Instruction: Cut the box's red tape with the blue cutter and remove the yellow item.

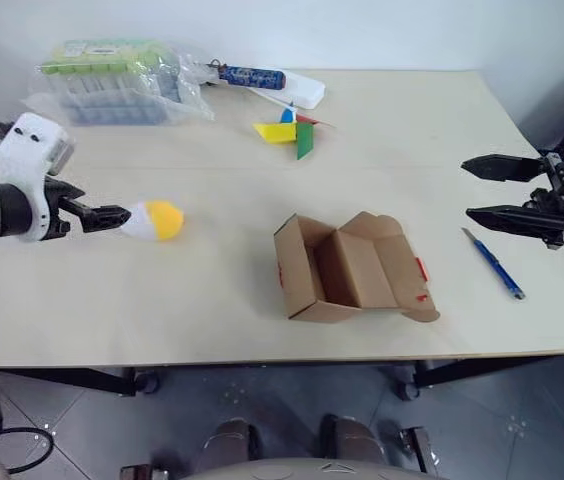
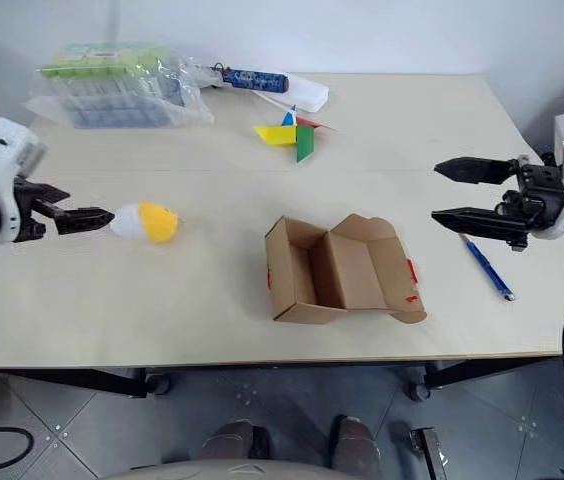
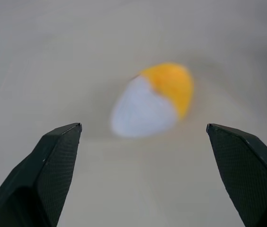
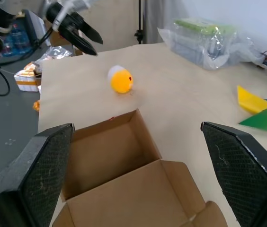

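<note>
Head views: the box (image 1: pixel 352 268) lies mid-table on its side, flaps spread, cavity bare; remnants of the red tape (image 1: pixel 421 270) cling to its flap edge, apparently parted. The yellow item (image 1: pixel 154 220) rests on the table (image 1: pixel 202 310) well left of the box, just ahead of the left gripper (image 1: pixel 102 217), whose fingers stand apart and hold nothing. The blue cutter (image 1: pixel 494 263) lies on the table right of the box, below the right gripper (image 1: pixel 497 190), jaws spread wide and empty.

Left wrist view: the yellow item lies on the tabletop between and beyond the two separated fingertips (image 3: pixel 60 142), untouched by either.

Right wrist view: the box interior faces the camera, empty; the yellow item sits beyond it, near the left gripper.

Judgement: cutting and removal both look done; nothing evident is left.
</note>
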Controlling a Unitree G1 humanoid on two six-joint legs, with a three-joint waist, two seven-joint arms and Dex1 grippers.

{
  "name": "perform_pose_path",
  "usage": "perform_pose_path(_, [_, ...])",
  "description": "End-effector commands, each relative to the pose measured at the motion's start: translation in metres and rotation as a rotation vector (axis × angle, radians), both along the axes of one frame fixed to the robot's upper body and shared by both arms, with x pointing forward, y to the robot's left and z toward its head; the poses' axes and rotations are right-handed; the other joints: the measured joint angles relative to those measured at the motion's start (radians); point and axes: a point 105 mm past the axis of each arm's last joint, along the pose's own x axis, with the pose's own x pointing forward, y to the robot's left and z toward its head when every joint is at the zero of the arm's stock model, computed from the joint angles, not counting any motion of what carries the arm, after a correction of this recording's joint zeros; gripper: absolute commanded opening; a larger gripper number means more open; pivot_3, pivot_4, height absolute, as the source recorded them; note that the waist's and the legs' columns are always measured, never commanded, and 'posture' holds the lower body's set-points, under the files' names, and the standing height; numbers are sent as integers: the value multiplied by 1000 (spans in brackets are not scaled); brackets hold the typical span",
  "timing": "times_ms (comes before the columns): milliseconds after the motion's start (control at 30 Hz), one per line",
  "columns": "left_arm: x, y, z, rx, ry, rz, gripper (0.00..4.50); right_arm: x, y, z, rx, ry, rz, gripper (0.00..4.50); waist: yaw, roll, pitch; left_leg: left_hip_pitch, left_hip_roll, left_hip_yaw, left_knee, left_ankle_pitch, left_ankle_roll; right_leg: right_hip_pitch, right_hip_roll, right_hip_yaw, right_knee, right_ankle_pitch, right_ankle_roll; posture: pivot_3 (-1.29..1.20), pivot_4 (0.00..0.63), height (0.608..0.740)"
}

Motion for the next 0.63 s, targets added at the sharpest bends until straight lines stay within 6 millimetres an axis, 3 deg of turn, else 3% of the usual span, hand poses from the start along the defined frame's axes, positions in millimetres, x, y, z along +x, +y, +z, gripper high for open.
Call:
perform_pose_path(33, [-29,-38,17,-103,-189,-395,4468,-19,-12,10,-40,-63,25,4500,3,0,0,0,0,0,0,0,0,0,0,0,0,0,0,0,150,740])
perform_pose_path(133, [-44,-48,-1,-205,-260,-533,4468,-25,-24,-3,-78,-42,-23,4500,3,0,0,0,1,0,1,0,0,1,0,-1,0,0,0,0,150,740])
perform_pose_path(200, [-50,-48,-27,-245,-199,-584,4468,-30,-34,-16,-114,-38,-67,4500,2,0,0,0,-1,1,0,0,0,1,0,-1,-1,0,0,0,150,740])
perform_pose_path(267, [-59,-40,-52,-271,-98,-640,4468,-36,-42,-29,-144,-16,-95,4500,2,1,0,1,-2,4,0,0,0,1,1,-1,-1,0,0,0,150,740])
perform_pose_path(367, [-62,-23,-72,-210,-46,-655,4468,-43,-54,-45,-162,20,-137,4500,0,1,0,5,-1,9,-1,0,-1,2,2,0,-1,-1,-2,0,150,740])
perform_pose_path(500, [-55,-4,-82,-202,-19,-616,4468,-52,-72,-75,-211,75,-208,4500,1,1,0,11,0,14,-3,0,-1,7,1,2,-5,-2,-4,0,150,740])
perform_pose_path(633, [-48,-1,-82,-172,-61,-610,4468,-54,-74,-84,-205,71,-224,4500,-4,1,-1,13,3,11,-4,-1,0,5,0,7,-4,-2,-4,0,150,740])
